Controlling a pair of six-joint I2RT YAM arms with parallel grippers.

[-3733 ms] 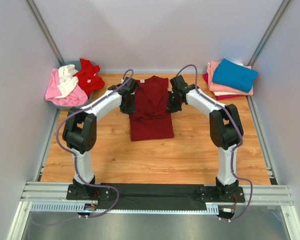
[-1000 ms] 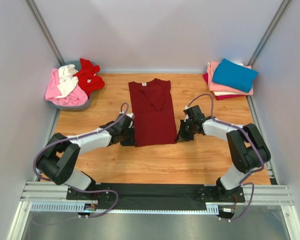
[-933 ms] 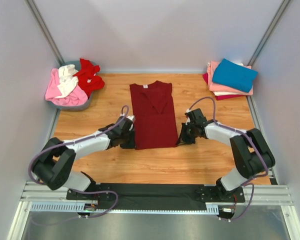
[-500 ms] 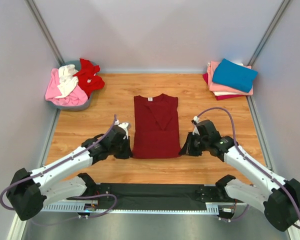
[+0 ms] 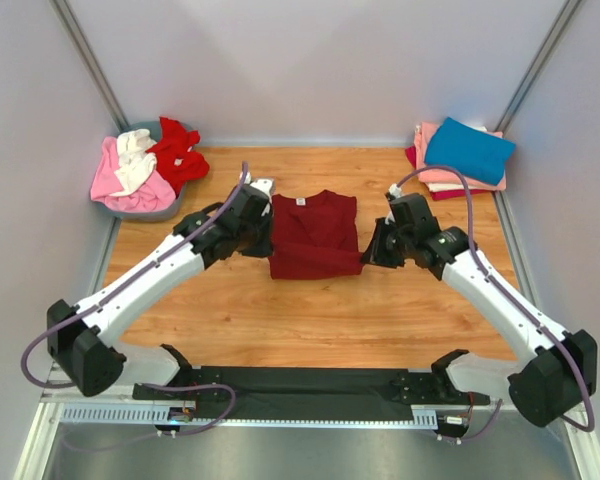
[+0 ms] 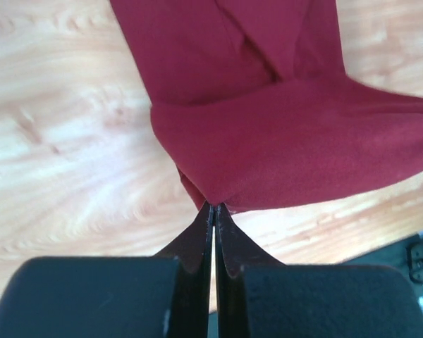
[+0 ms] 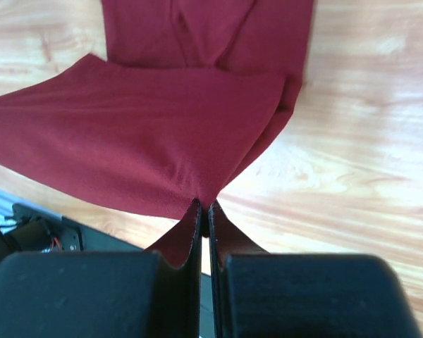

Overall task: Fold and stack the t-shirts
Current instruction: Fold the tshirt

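The dark maroon t-shirt (image 5: 314,235) lies mid-table, its lower part lifted and carried over its upper part. My left gripper (image 5: 263,243) is shut on the shirt's left bottom corner; the left wrist view shows that corner (image 6: 211,197) pinched at the fingertips. My right gripper (image 5: 368,255) is shut on the right bottom corner (image 7: 204,201). A folded teal-blue shirt (image 5: 469,150) tops a stack with pink (image 5: 450,176) and red ones at the back right. Loose pink (image 5: 115,180), white (image 5: 135,160) and bright red (image 5: 177,152) shirts fill a grey basket (image 5: 165,207) at the back left.
The wooden tabletop (image 5: 310,310) is walled by grey panels on three sides. A black rail (image 5: 310,385) with the arm bases runs along the near edge. Purple cables loop off both arms.
Both grippers pinched the shirt's bottom corners near the table's front, then lifted and carried them toward the collar. The shirt now looks about two-thirds as long.
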